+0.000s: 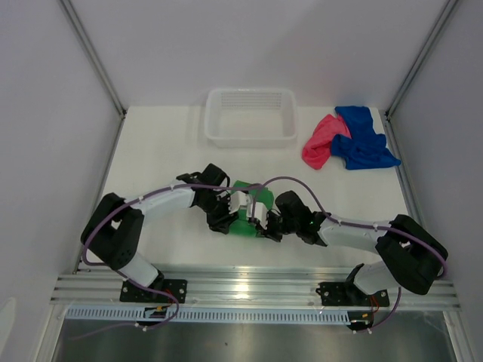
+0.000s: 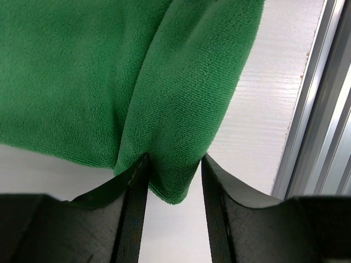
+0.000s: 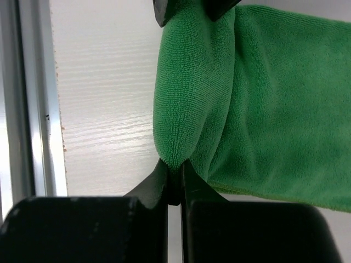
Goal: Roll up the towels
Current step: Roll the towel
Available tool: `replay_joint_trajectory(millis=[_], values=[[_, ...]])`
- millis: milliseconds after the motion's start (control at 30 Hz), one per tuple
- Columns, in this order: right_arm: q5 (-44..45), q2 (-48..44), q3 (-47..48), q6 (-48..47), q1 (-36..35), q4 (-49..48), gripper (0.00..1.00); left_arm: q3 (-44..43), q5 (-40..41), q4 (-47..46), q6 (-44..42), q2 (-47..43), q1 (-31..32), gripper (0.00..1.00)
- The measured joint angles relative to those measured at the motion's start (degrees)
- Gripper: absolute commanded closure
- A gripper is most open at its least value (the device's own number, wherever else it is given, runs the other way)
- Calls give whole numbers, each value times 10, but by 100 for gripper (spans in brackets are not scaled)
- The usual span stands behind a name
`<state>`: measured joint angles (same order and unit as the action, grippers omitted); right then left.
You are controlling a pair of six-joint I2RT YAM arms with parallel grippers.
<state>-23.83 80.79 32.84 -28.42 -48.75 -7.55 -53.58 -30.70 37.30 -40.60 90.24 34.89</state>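
Looking down on a plain white table (image 1: 166, 151), boxed in by white wall panels (image 1: 45, 113) and slim aluminium posts (image 1: 90, 53). Along the 6 o'clock edge, a ribbed aluminium rail (image 1: 249, 290) with both arm bases bolted on. Up close from the wrists, faint wood-grain lines across the white top, plus a few brownish specks along the edge beside the rail.

Got the green towel (image 1: 261, 198) lying a little toward 6 o'clock from the table's middle, right between the two arms and mostly hidden under them from above. From the wrist views, spread flat with one side turned over into a fat, soft fold, the side nearest the rail, with a strip of bare table between.

Left tool (image 2: 173, 164): jaws parted, straddling one end of that fold, cloth brushing both fingers but not looking squeezed. Right tool (image 3: 174, 175): clamped tight on the other end of the fold, just a sliver of green pinched between the tips.

Over at 12 o'clock, a white slotted basket (image 1: 215, 121) close to the back wall. Around 2 o'clock, the pink towel (image 1: 321, 142) and blue towel (image 1: 362, 139) in a crumpled heap, touching each other, well apart from the green one.
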Motion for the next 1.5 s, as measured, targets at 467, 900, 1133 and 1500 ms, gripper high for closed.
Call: replay_joint_trajectory(millis=[467, 900, 1133, 1500], values=[[-44, -13, 4, 72, 25, 14, 100, 47, 4, -19, 17, -59, -6, 48], [-35, -35, -15, 109, 29, 13, 100, 80, -24, -52, 33, -87, -18, 40], [-36, -35, -21, 119, 29, 12, 100, 105, 3, -81, 57, -87, -13, 85], [-71, -52, -26, 163, 38, 28, 100, 95, -41, -36, 71, -93, -13, 99]])
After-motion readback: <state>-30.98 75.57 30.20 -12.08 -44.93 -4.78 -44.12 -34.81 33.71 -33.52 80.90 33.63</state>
